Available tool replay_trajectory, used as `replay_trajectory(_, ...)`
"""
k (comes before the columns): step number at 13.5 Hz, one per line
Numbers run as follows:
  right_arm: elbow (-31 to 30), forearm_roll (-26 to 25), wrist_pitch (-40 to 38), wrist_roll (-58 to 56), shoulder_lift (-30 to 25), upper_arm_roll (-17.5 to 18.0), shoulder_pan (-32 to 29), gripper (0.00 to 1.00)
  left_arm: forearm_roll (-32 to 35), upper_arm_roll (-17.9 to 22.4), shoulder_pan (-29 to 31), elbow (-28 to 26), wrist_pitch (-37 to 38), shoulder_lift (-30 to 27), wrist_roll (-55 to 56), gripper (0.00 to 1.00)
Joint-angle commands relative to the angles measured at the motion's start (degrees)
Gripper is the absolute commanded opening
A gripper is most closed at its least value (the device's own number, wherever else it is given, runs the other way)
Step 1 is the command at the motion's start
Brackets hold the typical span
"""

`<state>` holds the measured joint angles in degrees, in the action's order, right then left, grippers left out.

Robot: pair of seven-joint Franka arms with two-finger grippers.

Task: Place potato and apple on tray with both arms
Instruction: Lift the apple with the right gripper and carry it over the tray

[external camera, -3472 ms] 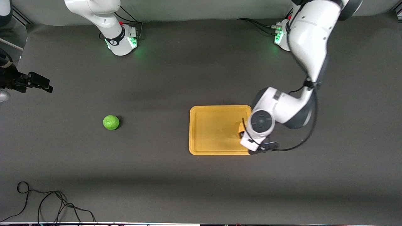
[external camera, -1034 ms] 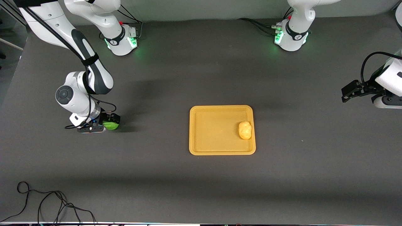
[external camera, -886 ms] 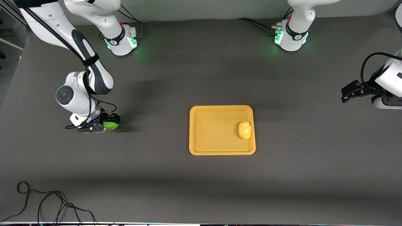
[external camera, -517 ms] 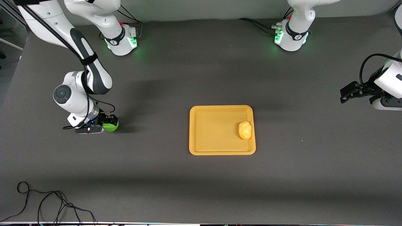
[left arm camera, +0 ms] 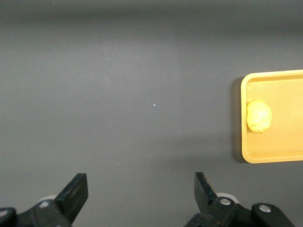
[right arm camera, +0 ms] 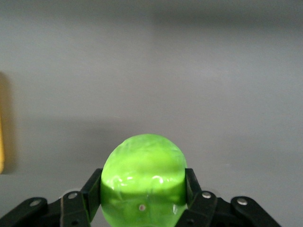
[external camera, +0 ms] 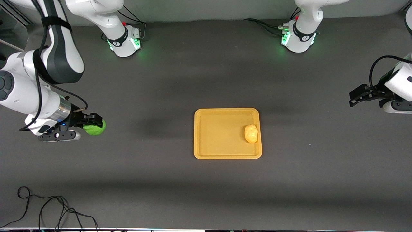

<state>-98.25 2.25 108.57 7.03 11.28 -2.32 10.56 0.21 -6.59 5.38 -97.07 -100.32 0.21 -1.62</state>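
Observation:
The orange-yellow tray (external camera: 222, 151) lies mid-table. The yellow-orange potato (external camera: 251, 133) lies on it, by the rim toward the left arm's end; the left wrist view shows the potato (left arm camera: 259, 116) and the tray (left arm camera: 284, 85) too. My right gripper (external camera: 93, 124) is shut on the bright green apple (external camera: 94, 127) and holds it above the bare table toward the right arm's end; the right wrist view shows the apple (right arm camera: 143, 177) between the two fingers. My left gripper (external camera: 354, 96) is open and empty, waiting over the table's left-arm end.
Black cables (external camera: 48, 209) lie coiled at the table's near edge toward the right arm's end. The two arm bases (external camera: 124, 42) (external camera: 297, 37) stand at the edge farthest from the front camera.
My right gripper has lifted the apple off the table and carried it a little toward the right arm's end. The left arm has risen and moved away from the tray; the potato has not moved.

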Motion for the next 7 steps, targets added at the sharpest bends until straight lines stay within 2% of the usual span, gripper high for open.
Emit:
replay_trajectory(1, 17.6, 0.2, -5.5, 15.5, 12.5, -0.1, 10.4, 0.43, -0.9, 0.2, 0.8, 0.5, -0.7, 0.8, -1.1, 1.0)
replay_trajectory(4, 28.9, 0.0, -6.0, 30.2, 22.4, -0.2, 20.1, 0.42, -0.9, 0.2, 0.9, 0.5, -0.8, 1.3, -1.1, 1.0)
replay_trajectory(7, 42.7, -0.1, -5.5, 43.8, 34.5, -0.3, 29.3, 0.4, -0.9, 0.2, 1.8, 0.4, -1.2, 1.9, -1.1, 1.0)
